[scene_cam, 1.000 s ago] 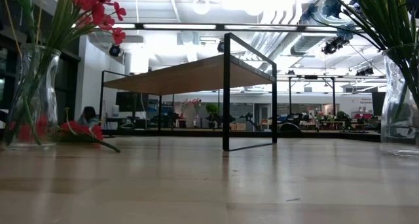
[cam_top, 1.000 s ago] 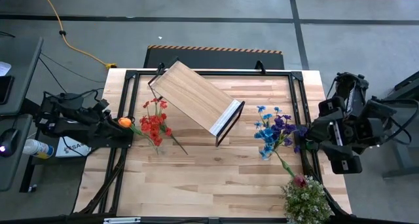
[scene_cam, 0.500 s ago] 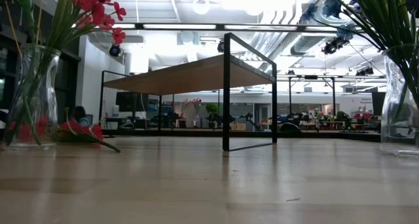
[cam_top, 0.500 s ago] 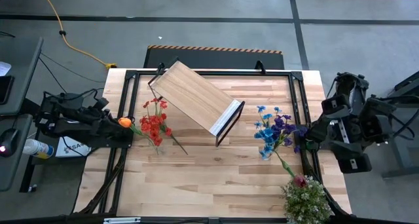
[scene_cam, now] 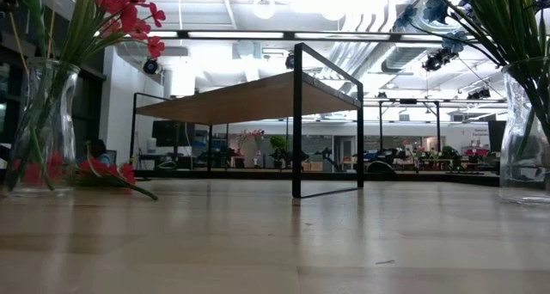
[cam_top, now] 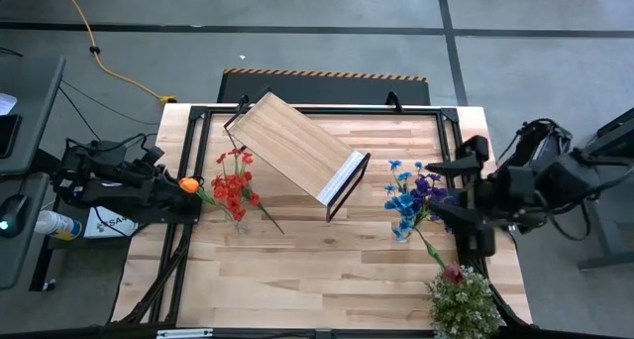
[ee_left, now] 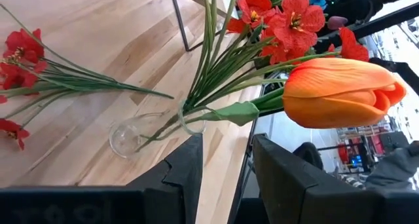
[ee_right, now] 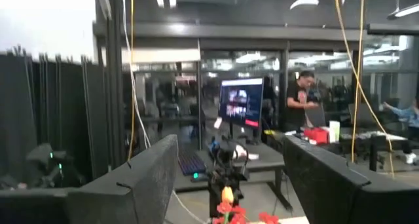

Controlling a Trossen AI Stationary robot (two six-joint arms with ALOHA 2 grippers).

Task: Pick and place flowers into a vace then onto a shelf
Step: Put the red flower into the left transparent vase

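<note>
Red sprays [cam_top: 234, 186] and an orange tulip [ee_left: 340, 93] stand with their stems in a glass vase [ee_left: 131, 136] at the table's left. My left gripper [ee_left: 228, 173] is open just short of the tulip, nothing between its fingers. One red spray [ee_left: 26, 76] lies on the table. Blue and purple blooms [cam_top: 408, 200] stand in a second vase [scene_cam: 524, 131] at the right. A dark pink rose [cam_top: 454, 274] lies on the table. My right gripper [cam_top: 441, 188] hangs part open above the blue blooms, pointing at the table's left. The shelf [cam_top: 295, 145] stands on its legs at the far middle.
A bushy green plant [cam_top: 463, 304] sits at the near right corner. A black frame [cam_top: 188, 141] runs around the table top. The wood between the two vases and the near edge is bare. Beyond the table, a person [ee_right: 301, 93] stands in the room.
My right gripper has moved a little further in over the table's right edge, turning a little, and stays part open. The flowers, vases and shelf have kept their places.
</note>
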